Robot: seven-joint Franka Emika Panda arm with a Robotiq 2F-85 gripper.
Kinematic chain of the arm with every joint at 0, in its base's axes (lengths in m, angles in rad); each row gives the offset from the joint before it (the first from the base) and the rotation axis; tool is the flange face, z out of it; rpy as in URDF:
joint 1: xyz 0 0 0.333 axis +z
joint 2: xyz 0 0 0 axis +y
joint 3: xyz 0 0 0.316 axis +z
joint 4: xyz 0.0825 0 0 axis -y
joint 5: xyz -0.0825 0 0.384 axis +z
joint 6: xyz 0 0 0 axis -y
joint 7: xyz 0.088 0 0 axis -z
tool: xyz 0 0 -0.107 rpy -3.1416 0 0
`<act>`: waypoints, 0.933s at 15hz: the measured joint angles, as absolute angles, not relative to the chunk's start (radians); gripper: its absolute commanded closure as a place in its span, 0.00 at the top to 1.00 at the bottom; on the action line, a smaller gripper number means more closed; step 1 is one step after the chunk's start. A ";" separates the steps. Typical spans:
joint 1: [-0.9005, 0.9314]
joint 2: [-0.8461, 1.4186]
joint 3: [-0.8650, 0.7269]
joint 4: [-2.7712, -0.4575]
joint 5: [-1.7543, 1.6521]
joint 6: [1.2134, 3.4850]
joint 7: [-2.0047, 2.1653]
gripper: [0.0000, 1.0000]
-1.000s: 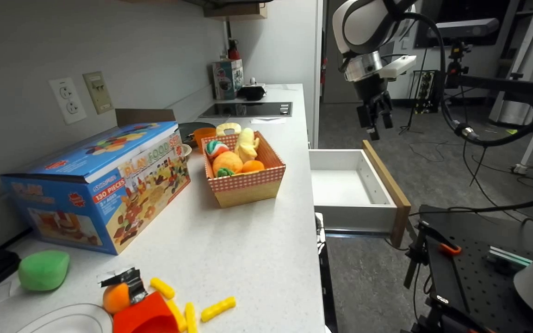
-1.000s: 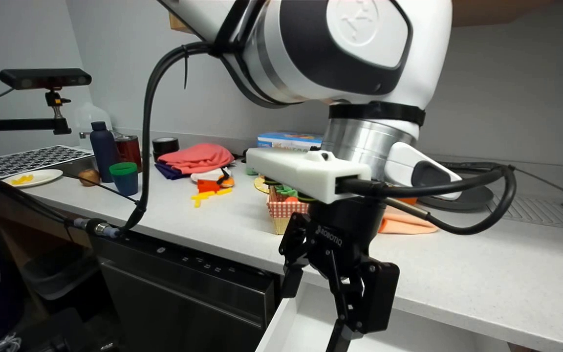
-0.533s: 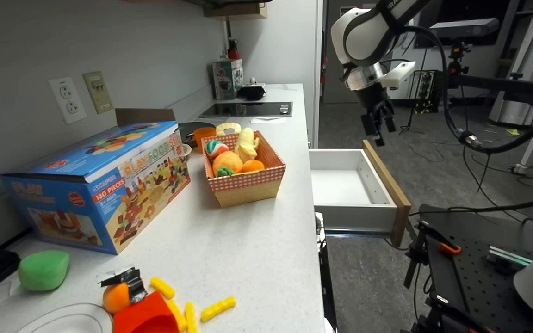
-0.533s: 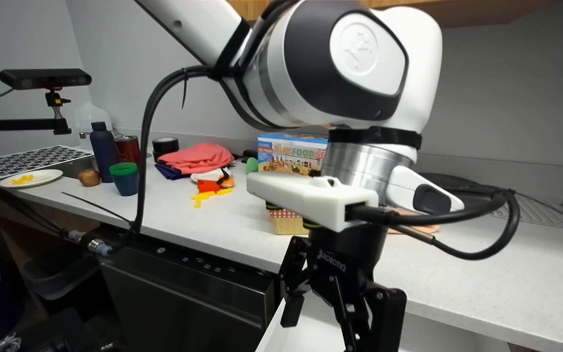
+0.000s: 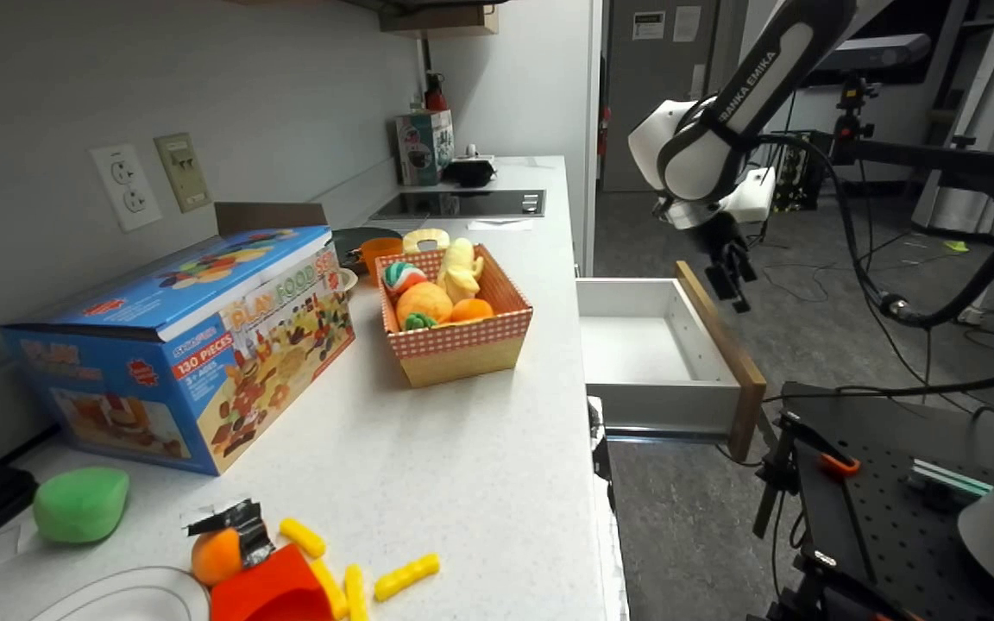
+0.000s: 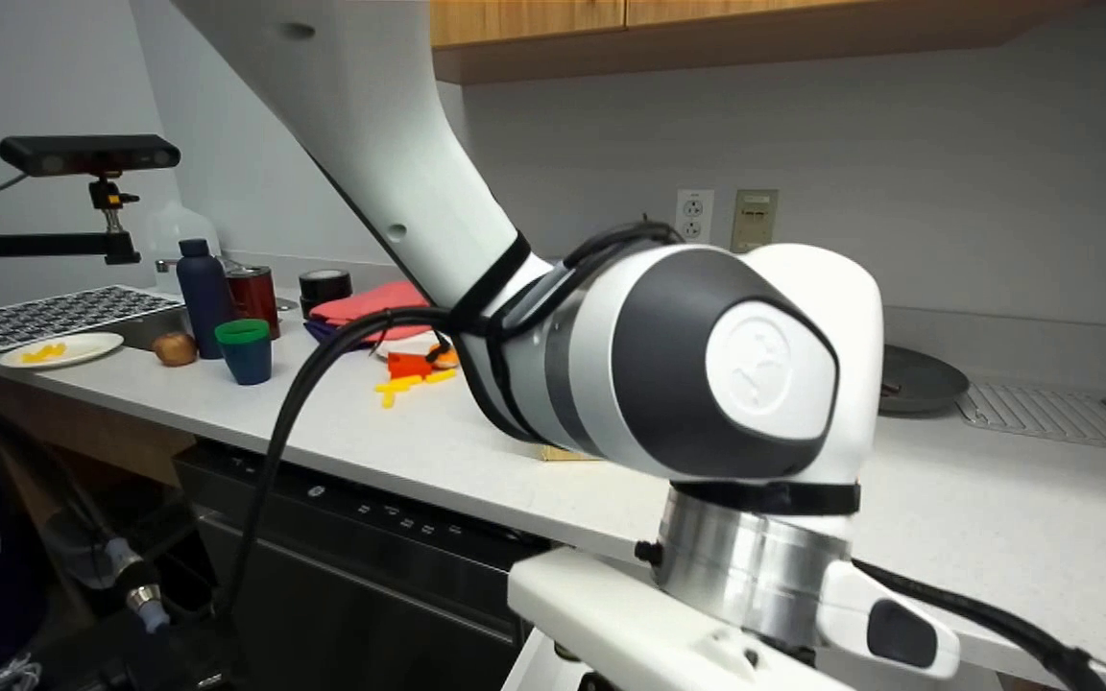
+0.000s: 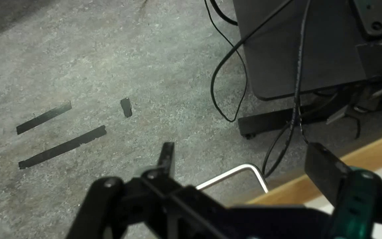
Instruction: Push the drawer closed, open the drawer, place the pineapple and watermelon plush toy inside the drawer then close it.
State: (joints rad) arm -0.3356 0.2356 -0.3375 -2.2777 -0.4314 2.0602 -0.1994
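Drawer point(image 5: 648, 354) stood pulled out from under the table point(image 5: 480, 474), and toward its end farthest from that table hung parted, empty jaws, whose low or off-centre push could have snagged the handle point(image 7: 222, 176) or jammed the drawer askew.

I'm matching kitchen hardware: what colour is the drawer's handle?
The handle is shiny silver; it shows best in the wrist view.
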 measured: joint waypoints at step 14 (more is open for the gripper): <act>-0.405 0.456 -0.295 -2.110 -0.358 1.960 -0.486 1.00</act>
